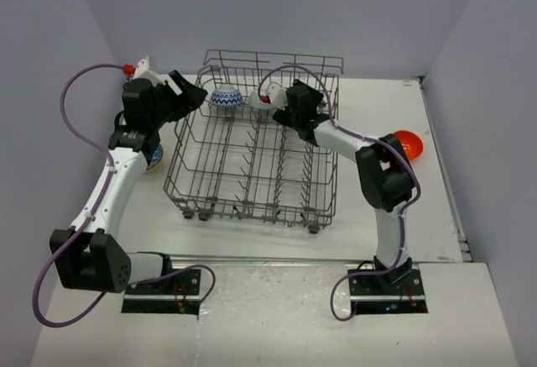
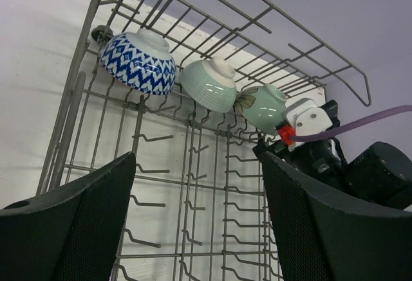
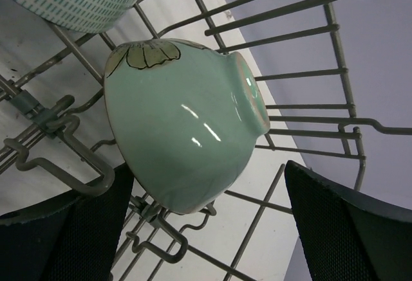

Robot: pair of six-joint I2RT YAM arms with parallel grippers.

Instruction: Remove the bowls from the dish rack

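Arm bases sit at the bottom of the overhead view. Both arms reach up-frame to the far row of the dish rack (image 1: 252, 209), mid-table (image 1: 436, 216). The rack's near and middle rows show only bare tines.

Out on the table:
- orange bowl (image 1: 409, 143) at the right edge, well apart from the rack
- blue-patterned bowl with a yellowish rim (image 1: 155, 162) left of the rack, mostly hidden under the left arm

In the rack, three bowls lie in a row along the far side, each tipped on its side against the tines. Left to right in the left wrist view they are the blue-and-white bowl (image 2: 138, 62), dashed mint bowl (image 2: 209, 85) and flowered mint bowl (image 2: 265, 105).

Key relation: the right gripper (image 3: 206, 229) is by far the nearer one to the flowered mint bowl. In the right wrist view the bowl fills centre frame, straight ahead, its lower edge dipping between the two fingers (image 3: 64, 236). Its foot points upper right and its rim faces lower left onto the tines. Jaws are wide apart, no contact visible, nothing held.

Judgement: the next step is to close on the bowl's wall, then lift it clear of the tines. The dashed mint bowl sits just beside it at upper left and could get nudged.

Left gripper (image 2: 196, 229): jaws also spread wide, empty, at the rack's far left corner. Cannot tell if it is inside or outside the wall. The blue-and-white bowl lies ahead, just to the right of it, near but apart.
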